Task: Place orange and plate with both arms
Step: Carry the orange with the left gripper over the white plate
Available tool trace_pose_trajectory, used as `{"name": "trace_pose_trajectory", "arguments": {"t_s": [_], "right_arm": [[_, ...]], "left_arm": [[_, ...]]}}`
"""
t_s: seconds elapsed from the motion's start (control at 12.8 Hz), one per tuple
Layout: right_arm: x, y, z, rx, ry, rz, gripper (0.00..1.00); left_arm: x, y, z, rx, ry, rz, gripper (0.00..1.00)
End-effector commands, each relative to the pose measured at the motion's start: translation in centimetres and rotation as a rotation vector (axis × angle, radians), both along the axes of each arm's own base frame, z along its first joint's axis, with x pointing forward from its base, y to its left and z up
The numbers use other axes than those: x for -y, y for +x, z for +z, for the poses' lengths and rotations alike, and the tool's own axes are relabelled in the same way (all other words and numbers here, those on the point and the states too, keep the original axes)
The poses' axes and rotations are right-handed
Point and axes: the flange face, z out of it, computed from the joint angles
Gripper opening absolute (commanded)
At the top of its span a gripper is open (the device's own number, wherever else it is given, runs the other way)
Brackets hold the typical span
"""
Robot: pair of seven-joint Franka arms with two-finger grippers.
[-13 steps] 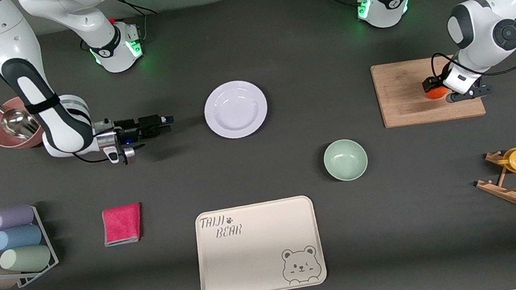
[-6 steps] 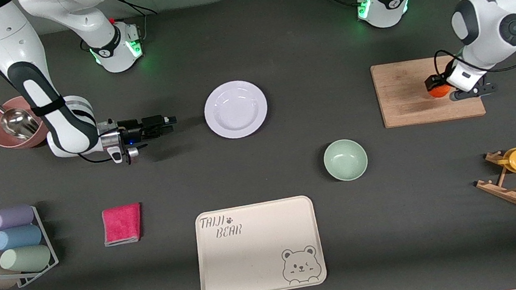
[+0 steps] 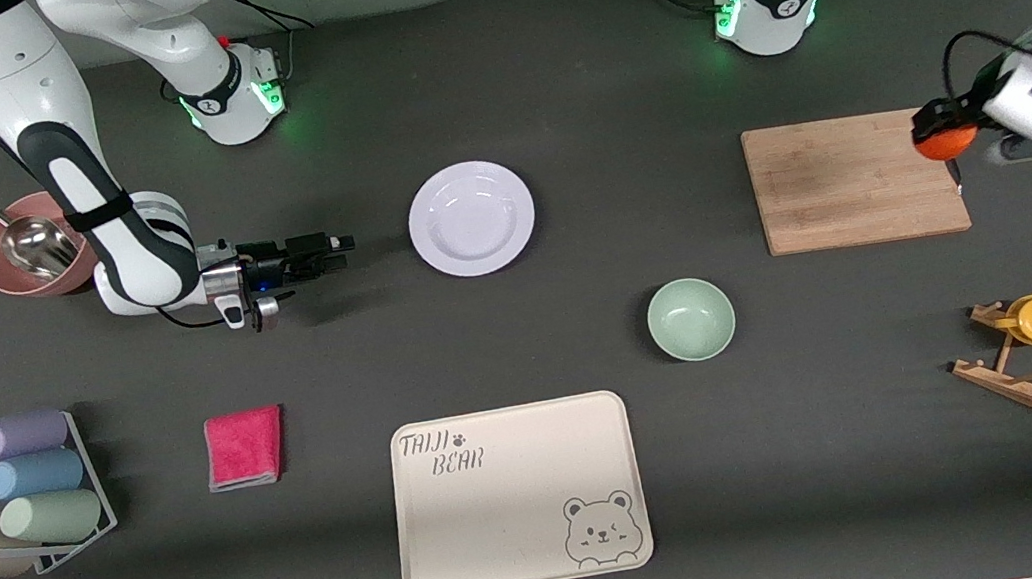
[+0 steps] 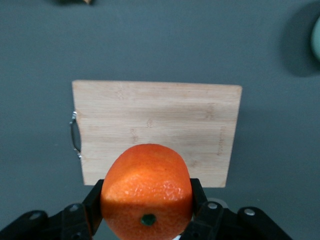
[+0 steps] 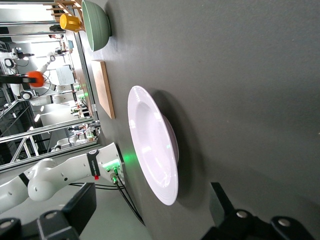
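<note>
I log the left gripper [image 3: 936,131] clamped on the orange [image 3: 946,142], raised over the cutting board [image 3: 854,179] edge. Right gripper [image 3: 346,244] sits low over the tabletop [image 3: 548,83], beside the plate [image 3: 472,218]. Green bowl [image 3: 691,318] and bear tray [image 3: 518,494] lie nearer the camera.

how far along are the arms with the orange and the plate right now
Done: the left gripper is shut on the orange and holds it in the air over the end of the cutting board. In hand: the right gripper is low, open, beside the plate, not gripping it. Left: the plate lies flat on the table, and neither thing has been set down anywhere.
</note>
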Motion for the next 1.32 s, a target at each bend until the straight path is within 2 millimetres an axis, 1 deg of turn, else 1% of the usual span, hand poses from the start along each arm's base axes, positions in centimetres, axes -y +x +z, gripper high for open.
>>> {"name": "trace_pose_trajectory", "arguments": {"t_s": [0.0,0.08,0.16,0.23,0.31,0.55,0.7,0.78,0.86,0.93,1.09,1.17,1.25], "right_arm": [[-0.5,0.6,0.4,0.011,-0.007,-0.005,1.00],[-0.5,1.0,0.7,-0.009,-0.019,-0.008,1.00],[-0.4,1.4,1.1,-0.021,-0.035,0.004,1.00],[-0.4,1.6,1.3,-0.031,-0.040,-0.001,1.00],[-0.4,1.6,1.3,-0.031,-0.041,-0.001,1.00],[-0.4,1.7,1.5,-0.038,-0.044,-0.006,1.00],[-0.4,1.8,1.5,-0.038,-0.044,-0.008,1.00],[-0.4,1.8,1.5,-0.038,-0.044,-0.008,1.00],[-0.4,1.8,1.6,-0.036,-0.045,-0.009,1.00],[-0.4,1.9,1.6,-0.033,-0.049,-0.010,1.00],[-0.4,1.9,1.6,-0.029,-0.055,-0.012,1.00],[-0.4,2.1,2.0,-0.020,-0.054,-0.010,1.00],[-0.3,2.1,2.0,-0.019,-0.055,-0.012,1.00]], "left_arm": [[1.1,1.9,7.2,-0.020,0.029,-0.017,0.00],[1.2,2.0,9.6,-0.027,0.033,-0.016,0.00],[2.3,2.1,11.9,-0.024,0.038,-0.032,0.00],[2.9,2.4,13.4,-0.024,0.042,-0.036,0.00],[3.0,2.3,14.1,-0.031,0.043,-0.035,0.00],[3.4,2.4,14.0,-0.036,0.045,-0.034,0.00],[3.6,2.3,14.3,-0.037,0.046,-0.036,0.00],[3.6,2.5,14.2,-0.039,0.045,-0.039,0.00],[3.5,2.8,13.4,-0.057,0.045,-0.037,0.00],[3.7,2.6,13.7,-0.057,0.046,-0.035,0.00],[5.3,2.4,14.8,-0.061,0.055,-0.037,0.00],[7.1,2.5,14.7,-0.060,0.060,-0.018,0.00],[9.6,2.4,14.7,-0.058,0.071,-0.011,0.00]]}}
